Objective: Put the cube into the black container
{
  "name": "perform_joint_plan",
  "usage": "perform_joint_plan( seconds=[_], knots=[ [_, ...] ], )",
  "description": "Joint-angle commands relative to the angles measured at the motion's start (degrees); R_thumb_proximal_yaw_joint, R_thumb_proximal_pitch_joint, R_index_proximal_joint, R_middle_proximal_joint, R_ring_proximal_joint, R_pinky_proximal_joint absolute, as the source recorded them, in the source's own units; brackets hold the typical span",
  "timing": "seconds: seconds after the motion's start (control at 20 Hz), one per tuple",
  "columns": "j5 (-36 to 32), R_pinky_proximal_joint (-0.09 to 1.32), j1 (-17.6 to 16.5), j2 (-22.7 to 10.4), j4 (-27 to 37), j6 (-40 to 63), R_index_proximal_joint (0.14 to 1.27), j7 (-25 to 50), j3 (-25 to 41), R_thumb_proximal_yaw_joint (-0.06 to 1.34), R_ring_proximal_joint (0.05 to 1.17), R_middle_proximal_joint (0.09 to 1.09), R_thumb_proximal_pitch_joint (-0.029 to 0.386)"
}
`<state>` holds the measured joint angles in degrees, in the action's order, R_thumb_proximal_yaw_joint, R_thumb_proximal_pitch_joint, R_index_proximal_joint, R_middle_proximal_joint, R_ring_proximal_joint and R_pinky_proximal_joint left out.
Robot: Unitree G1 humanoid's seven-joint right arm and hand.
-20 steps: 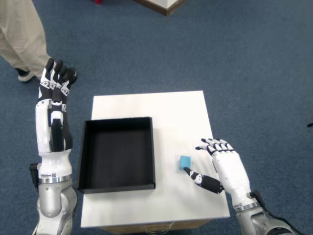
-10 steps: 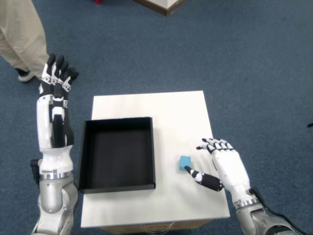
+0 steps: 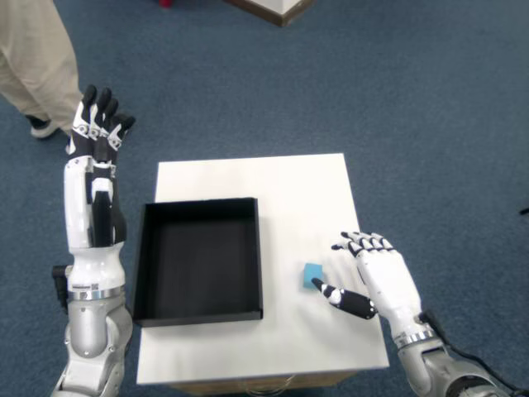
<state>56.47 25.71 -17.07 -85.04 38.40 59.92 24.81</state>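
Note:
A small blue cube (image 3: pixel 312 275) lies on the white table (image 3: pixel 289 198), a little right of the black container (image 3: pixel 199 260). My right hand (image 3: pixel 374 277) hovers at the table's right edge, fingers spread, its thumb tip touching the cube's right lower corner. The hand is open and holds nothing. The black container is a shallow square tray, with nothing inside, on the table's left half. The left hand (image 3: pixel 97 132) is raised upright beyond the table's left side, fingers extended.
A person's leg in beige trousers (image 3: pixel 33 58) and a dark shoe stand on the blue carpet at top left. A wooden corner of furniture (image 3: pixel 277 8) shows at the top edge. The carpet surrounds the small table on all sides.
My right hand has crept slightly up and left, its thumb staying against the cube. The left arm has risen a little. The cube has not moved.

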Motion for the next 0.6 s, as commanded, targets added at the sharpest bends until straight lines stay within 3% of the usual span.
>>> perform_joint_plan(
  seconds=[0.05, 0.6],
  knots=[
    [-1.5, 0.24, 1.8, -0.8, 1.6, -0.4, 0.53, 0.8, -0.6, 0.45, 0.28, 0.27, -0.006],
    [-1.3, 0.23, 1.5, -0.7, 1.7, -2.1, 0.53, 0.0, -0.7, 0.48, 0.28, 0.27, -0.005]
  ],
)
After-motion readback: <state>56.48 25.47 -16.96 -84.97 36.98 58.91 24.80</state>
